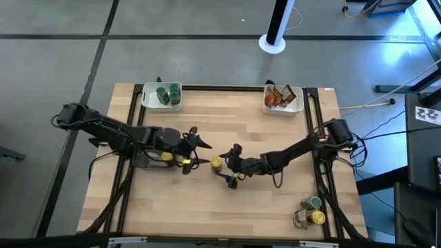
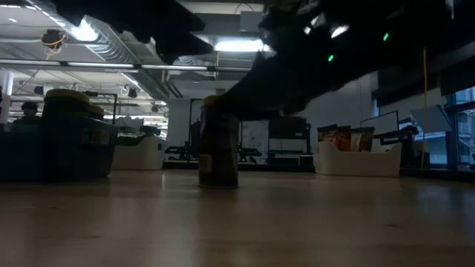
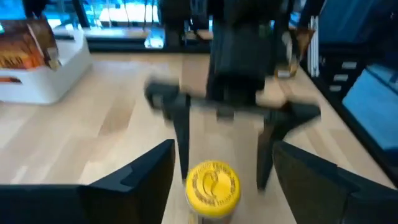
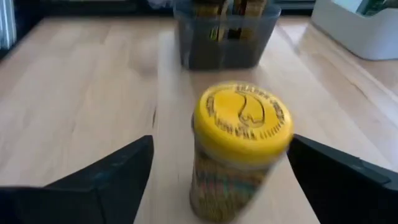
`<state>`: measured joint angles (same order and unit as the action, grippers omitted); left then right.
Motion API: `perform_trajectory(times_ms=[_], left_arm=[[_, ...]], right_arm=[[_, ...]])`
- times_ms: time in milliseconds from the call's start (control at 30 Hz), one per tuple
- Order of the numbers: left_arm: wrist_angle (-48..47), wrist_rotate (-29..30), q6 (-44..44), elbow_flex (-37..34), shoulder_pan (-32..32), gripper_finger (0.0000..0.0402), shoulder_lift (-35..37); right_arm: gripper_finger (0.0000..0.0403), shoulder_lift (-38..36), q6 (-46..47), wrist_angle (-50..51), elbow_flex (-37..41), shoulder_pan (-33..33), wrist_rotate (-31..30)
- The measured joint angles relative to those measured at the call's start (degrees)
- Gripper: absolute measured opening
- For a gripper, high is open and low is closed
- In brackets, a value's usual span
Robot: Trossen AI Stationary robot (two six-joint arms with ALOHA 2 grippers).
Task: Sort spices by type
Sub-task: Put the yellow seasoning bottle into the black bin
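1. While the yellow-lidded jar (image 1: 216,162) stands upright at mid-table between both arms, we see the right gripper (image 1: 233,177) spread wide around it, not touching.
2. We see the left gripper (image 1: 190,147) spread too, well above the jar and to its left.
3. We judge it light, rigid, smooth-sided, tippable; we'd pinch the body below the lid.
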<state>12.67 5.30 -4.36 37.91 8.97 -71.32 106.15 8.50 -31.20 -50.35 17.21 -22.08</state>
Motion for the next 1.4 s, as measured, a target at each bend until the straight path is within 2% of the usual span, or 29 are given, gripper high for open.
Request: perform_trajectory(times_ms=[133,300,467,700,833,1100,1400], left_arm=[[0.5,0.0,-0.2,0.0,0.2,0.0261,-3.5],[5.9,-1.4,-1.7,0.0,0.4,0.0259,-8.1],[9.5,-1.7,-0.1,0.0,0.9,0.0260,-9.3],[10.5,-1.3,0.4,0.0,0.5,0.0263,-9.4],[10.4,-0.8,-1.2,0.0,0.3,0.0295,-9.0],[10.2,0.3,0.3,0.0,0.4,0.0392,-9.0],[10.4,4.5,2.3,0.0,2.1,0.0399,-11.0]], right_arm=[[0.0371,-7.6,-0.1,15.0,0.0,1.6,0.1],[0.0370,-13.9,3.5,24.3,0.0,4.3,-0.3],[0.0371,-14.1,3.3,24.7,0.0,6.6,-2.2],[0.0371,-14.1,3.2,24.9,0.1,6.4,-3.8],[0.0371,-14.1,3.2,24.9,0.1,6.4,-4.3],[0.0372,-14.1,3.0,24.9,0.1,6.4,-4.3],[0.0372,-14.1,3.0,24.9,0.1,6.4,-4.3]])
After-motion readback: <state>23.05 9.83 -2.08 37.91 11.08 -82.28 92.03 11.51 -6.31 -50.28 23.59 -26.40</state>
